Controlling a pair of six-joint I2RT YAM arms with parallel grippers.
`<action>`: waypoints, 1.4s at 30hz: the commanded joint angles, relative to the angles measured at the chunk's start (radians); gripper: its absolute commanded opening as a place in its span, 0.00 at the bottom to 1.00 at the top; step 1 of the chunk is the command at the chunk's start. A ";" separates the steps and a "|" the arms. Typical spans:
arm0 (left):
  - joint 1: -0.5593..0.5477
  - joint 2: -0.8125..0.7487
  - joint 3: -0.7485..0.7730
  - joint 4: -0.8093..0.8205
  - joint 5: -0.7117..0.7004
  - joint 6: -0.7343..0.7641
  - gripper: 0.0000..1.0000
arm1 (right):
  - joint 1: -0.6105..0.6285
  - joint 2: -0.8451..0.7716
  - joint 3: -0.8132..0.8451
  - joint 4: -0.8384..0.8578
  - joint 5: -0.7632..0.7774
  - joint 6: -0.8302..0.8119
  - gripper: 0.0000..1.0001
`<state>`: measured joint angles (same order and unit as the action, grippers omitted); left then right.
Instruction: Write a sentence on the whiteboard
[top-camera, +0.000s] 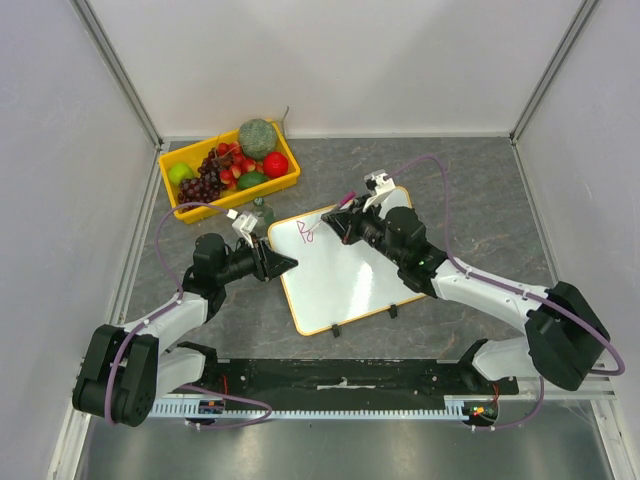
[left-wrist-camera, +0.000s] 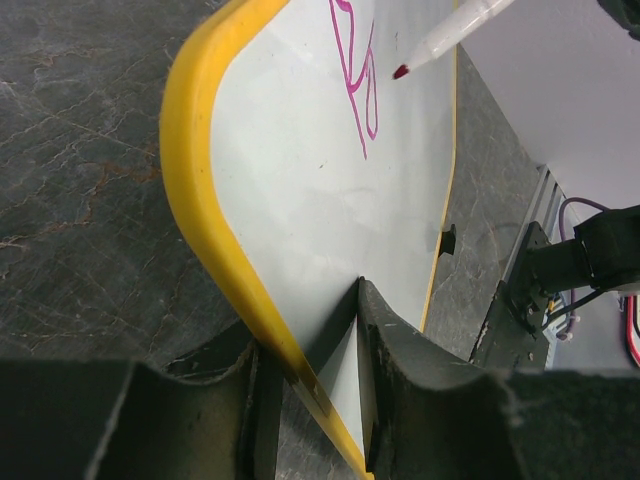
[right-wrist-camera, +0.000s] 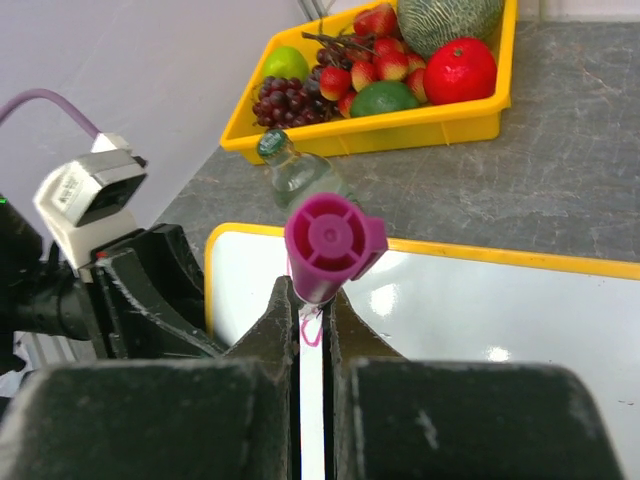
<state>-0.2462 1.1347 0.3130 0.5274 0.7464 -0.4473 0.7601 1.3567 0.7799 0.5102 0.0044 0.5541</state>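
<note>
On the grey stone-patterned table (top-camera: 470, 190) in front of me lies the rectangular white whiteboard with rounded corners and a thin yellow-orange frame (top-camera: 345, 270), turned at a slant, its two small black feet on the near edge. My left gripper (top-camera: 285, 265) is pinched on the board's left edge, one finger above the frame and one below. My right gripper (top-camera: 340, 222) is pressed tight around a white marker with a magenta end (top-camera: 345, 200), held over the board's far left corner. There the sentence (top-camera: 305, 232) is only a couple of thin pink-magenta handwritten letters. The marker's tip sits just beside those strokes; I cannot tell whether it touches the surface. Just beyond that corner, a small clear bottle with a green cap (top-camera: 262, 212) stands close to my left wrist. Farther back on the left is a yellow plastic tray (top-camera: 190, 205) of grapes, strawberries, a melon and other fruit, apart from the board.
</note>
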 joint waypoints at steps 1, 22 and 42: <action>-0.010 0.020 0.001 -0.023 -0.002 0.075 0.02 | -0.016 -0.074 -0.004 0.034 -0.037 0.024 0.00; -0.010 0.019 0.001 -0.023 -0.002 0.076 0.02 | -0.047 -0.030 0.012 -0.001 -0.011 -0.019 0.00; -0.010 0.020 0.001 -0.023 -0.001 0.075 0.02 | -0.045 0.007 -0.001 -0.010 0.017 -0.020 0.00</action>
<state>-0.2462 1.1378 0.3130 0.5270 0.7475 -0.4477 0.7162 1.3434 0.7757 0.4915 0.0231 0.5419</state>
